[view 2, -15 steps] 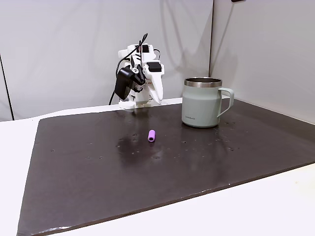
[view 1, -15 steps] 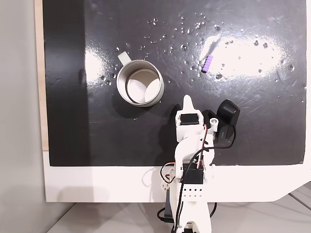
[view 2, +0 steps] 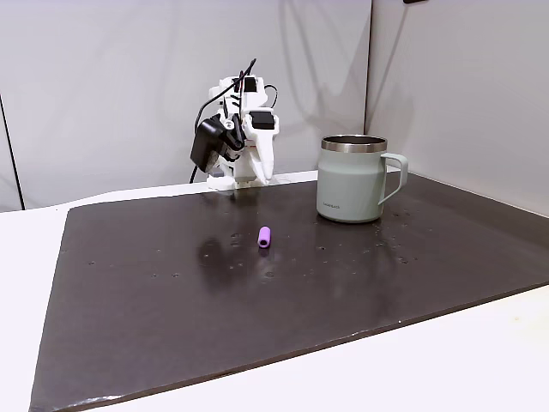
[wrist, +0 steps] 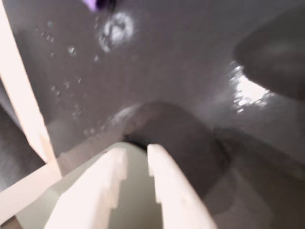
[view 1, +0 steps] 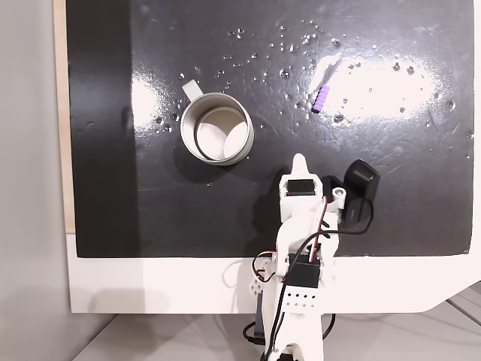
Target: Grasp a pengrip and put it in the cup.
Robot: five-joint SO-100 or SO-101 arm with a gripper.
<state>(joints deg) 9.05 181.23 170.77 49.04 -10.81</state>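
Light-purple and ribbed, the tiny short-tube pengrip (view 1: 322, 98) lay on its side on the glossy black mat (view 1: 98, 188), alone among small specks and bright glare patches; in the side-on fixed view it (view 2: 265, 237) sat near the middle of the mat. It looked soft and very light, likely to squash a little and to roll or skid on the shiny surface, so a grip across its ribbed middle, with fingers closing square to its length, seemed safest. Well apart from it stood the round pale grey-green cup (view 1: 216, 128) with a loop handle, upright and with nothing visible inside. The white two-finger gripper (wrist: 136, 155) hovered near the arm's base, well short of the pengrip, its fingers nearly together with only a narrow gap and holding nothing. A purple smear at the wrist view's top edge was probably the pengrip (wrist: 95, 4).
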